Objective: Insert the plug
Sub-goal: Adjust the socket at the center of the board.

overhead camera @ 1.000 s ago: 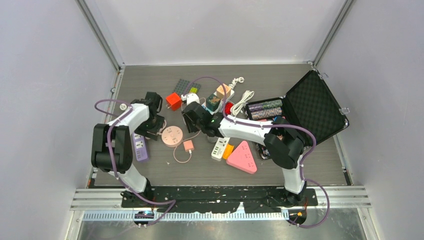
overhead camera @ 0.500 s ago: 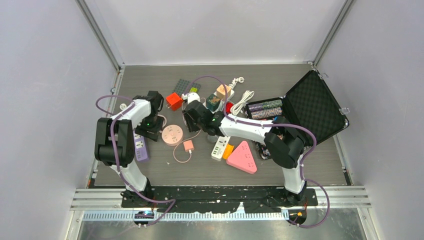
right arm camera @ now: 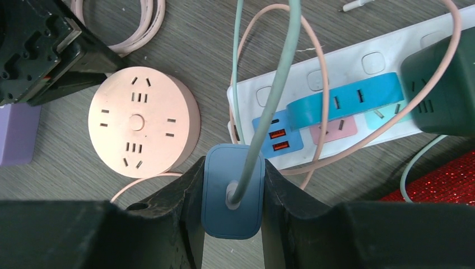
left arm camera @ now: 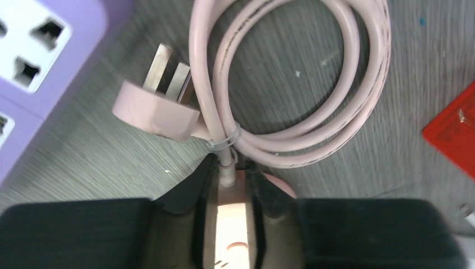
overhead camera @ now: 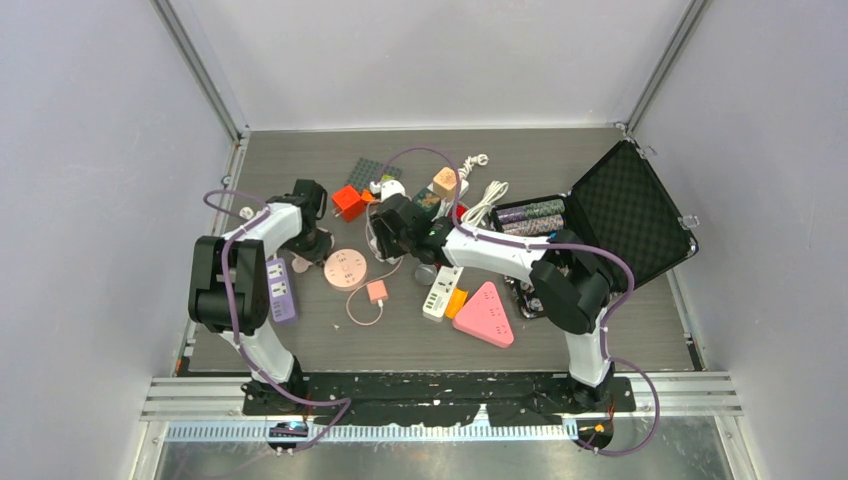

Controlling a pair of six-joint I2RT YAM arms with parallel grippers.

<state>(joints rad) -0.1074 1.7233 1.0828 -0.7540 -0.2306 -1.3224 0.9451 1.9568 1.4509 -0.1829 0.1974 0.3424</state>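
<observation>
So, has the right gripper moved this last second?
Yes, slightly: the right gripper with its blue plug shifted farther back, away from the pink round socket.

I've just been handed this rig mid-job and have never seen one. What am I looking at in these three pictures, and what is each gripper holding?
These are two robot arms bolted at the near edge of the table. The overhead view looks down on both, left arm on the left. The other two pictures come from cameras on the wrists, looking past each gripper's own fingers. On the table lie a round pink socket, a white power strip, a purple strip, an open case and other clutter. The right gripper holds a blue plug. The left gripper is closing on a pink cable, beside its pink plug, which lies unplugged.
</observation>
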